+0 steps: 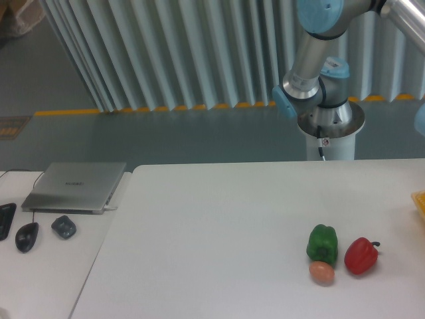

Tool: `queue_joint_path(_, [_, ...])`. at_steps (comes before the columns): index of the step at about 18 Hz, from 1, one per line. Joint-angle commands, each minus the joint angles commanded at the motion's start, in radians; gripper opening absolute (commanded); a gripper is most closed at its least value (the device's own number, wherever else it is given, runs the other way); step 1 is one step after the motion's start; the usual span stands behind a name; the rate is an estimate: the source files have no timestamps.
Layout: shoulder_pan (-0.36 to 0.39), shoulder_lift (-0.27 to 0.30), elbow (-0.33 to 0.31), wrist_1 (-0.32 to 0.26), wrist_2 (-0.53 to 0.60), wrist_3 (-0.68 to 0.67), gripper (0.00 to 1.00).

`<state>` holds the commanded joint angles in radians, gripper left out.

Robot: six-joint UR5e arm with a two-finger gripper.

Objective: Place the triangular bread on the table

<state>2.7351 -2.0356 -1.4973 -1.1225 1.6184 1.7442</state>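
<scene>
A golden-yellow sliver [420, 199] pokes in at the right edge of the frame, over the large white table [219, 226]. It looks like a corner of the triangular bread, and the rest of it is cut off. I cannot tell whether it rests on the table or is held. My gripper is out of view. Only the arm's base and blue-capped joints [319, 73] show behind the table's far edge, with the arm leaving the frame at the upper right.
A green pepper [322, 243], a red pepper [360, 255] and a small orange-brown egg-like ball [321, 272] sit together at the table's front right. On a separate desk to the left lie a closed laptop [75, 186], a mouse [26, 236] and a small dark object [64, 226].
</scene>
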Motion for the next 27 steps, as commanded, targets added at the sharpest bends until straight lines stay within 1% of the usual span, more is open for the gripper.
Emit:
queue_joint_path(3, [0.005,0.0,0.057,-0.107,-0.011,-0.005,0.09])
queue_joint_path(6, [0.018,0.017,0.078,-0.148,-0.078,-0.003,0.09])
queue_joint_path(9, [0.023,0.034,0.081,-0.186,-0.083,-0.005,0.09])
queue_joint_path(11, [0.025,0.052,0.085,-0.232,-0.103,-0.008,0.09])
queue_joint_path(12, [0.026,0.064,0.085,-0.25,-0.145,-0.012,0.09])
queue_joint_path(14, [0.058,0.092,0.083,-0.293,-0.248,-0.031,0.09])
queue_joint_path(15, [0.064,0.101,0.083,-0.312,-0.276,-0.041,0.09])
queue_joint_path(18, [0.064,0.12,0.083,-0.333,-0.285,-0.083,0.1])
queue_joint_path(19, [0.064,0.124,0.085,-0.348,-0.304,-0.116,0.1])
queue_joint_path(21, [0.064,0.141,0.081,-0.376,-0.347,-0.14,0.1])
queue_joint_path(22, [0.06,0.153,0.078,-0.388,-0.347,-0.15,0.1])
queue_joint_path(24, [0.045,0.164,0.074,-0.396,-0.348,-0.178,0.1])
queue_joint_path(27, [-0.007,0.166,0.048,-0.398,-0.338,-0.227,0.1])
